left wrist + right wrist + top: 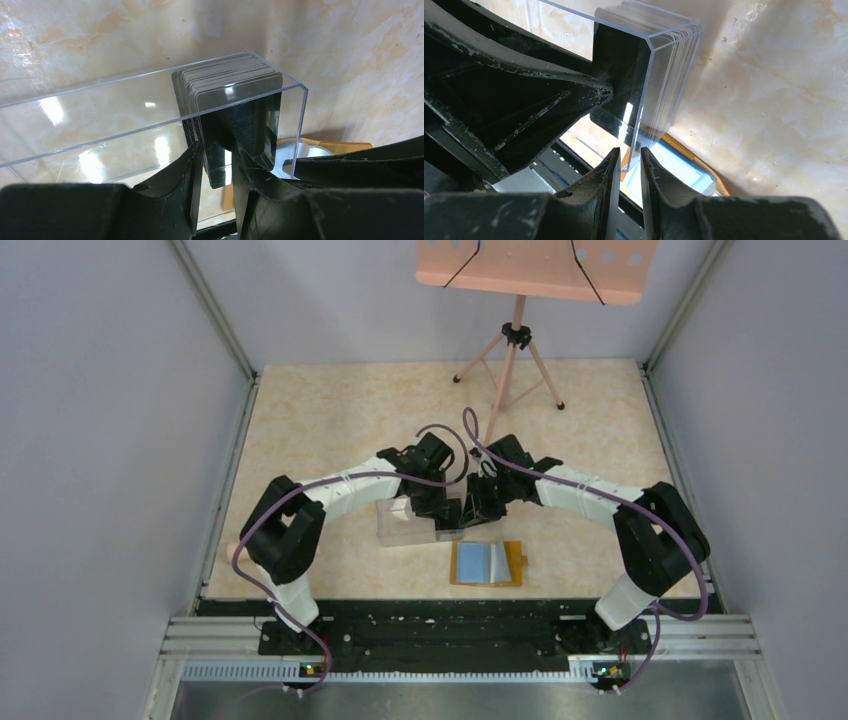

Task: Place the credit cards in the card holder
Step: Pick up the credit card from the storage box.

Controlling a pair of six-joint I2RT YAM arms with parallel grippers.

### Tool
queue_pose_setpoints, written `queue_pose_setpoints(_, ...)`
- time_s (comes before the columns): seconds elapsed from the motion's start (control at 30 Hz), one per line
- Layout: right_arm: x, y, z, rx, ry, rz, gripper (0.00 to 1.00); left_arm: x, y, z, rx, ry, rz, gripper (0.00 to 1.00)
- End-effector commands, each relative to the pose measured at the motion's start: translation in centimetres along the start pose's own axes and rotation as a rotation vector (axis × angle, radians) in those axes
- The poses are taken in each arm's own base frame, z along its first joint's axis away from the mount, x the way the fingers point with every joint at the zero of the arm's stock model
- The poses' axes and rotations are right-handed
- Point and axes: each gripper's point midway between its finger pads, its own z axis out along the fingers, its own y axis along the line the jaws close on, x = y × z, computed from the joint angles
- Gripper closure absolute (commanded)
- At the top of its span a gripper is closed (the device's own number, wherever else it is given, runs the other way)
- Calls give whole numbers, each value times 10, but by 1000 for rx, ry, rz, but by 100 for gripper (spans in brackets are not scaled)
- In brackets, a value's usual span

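Credit cards [230, 82] are dark, card holder [487, 565] orange (blue-grey inside).

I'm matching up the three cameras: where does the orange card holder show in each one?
Top external: card holder lies open, lower centre, just below the clear box.
Left wrist: card holder low right, beyond the box's end.
Right wrist: card holder bottom centre, below the box's corner.
Shared landmark: the clear box.

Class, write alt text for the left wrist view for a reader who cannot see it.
The left hand has its fingers parted at one dark credit card at the end of a stack of cards standing on edge in a clear plastic box. The orange card holder shows behind the box on a beige table.
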Motion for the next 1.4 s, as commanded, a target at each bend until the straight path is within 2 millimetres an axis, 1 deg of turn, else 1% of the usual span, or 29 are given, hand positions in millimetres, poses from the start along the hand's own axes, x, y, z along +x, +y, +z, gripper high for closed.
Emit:
queue_pose_setpoints(0.0,-1,9,0,-28,-4,-29,79,-5,-3,-15,-9,-44,11,66)
queue_pose_setpoints(0.17,-1,9,0,-28,-4,-29,79,-6,-5,-19,7,-54,11,67)
queue_pose_setpoints(0.37,-1,9,0,-28,-4,-29,80,-4,-5,-16,-9,-37,17,85)
queue_pose_setpoints(0.5,-1,8,1,-26,-3,-28,80,-3,-7,-18,-20,-30,31,94)
queue_pose_setpoints(0.57,-1,8,1,-26,-2,-27,80,-6,-6,-19,-40,-47,39,95)
queue_pose_setpoints(0.73,-1,8,1,-25,-3,-27,80,-8,-3,-23,-97,-51,66,94)
queue_pose_setpoints(0.87,-1,8,1,-26,-3,-28,80,-7,-2,-22,-118,-44,81,82)
queue_pose_setpoints(0.97,-1,8,1,-25,-2,-27,80,-6,-3,-19,-114,-36,81,78)
queue_pose_setpoints(1.13,0,7,1,-24,-1,-28,80,-4,2,-16,-139,-25,75,72)
queue_pose_setpoints(1.27,0,7,1,-24,-1,-28,80,1,2,-11,-138,0,75,72)
queue_pose_setpoints(1.37,0,7,1,-25,0,-28,80,4,2,-6,-143,14,74,75)
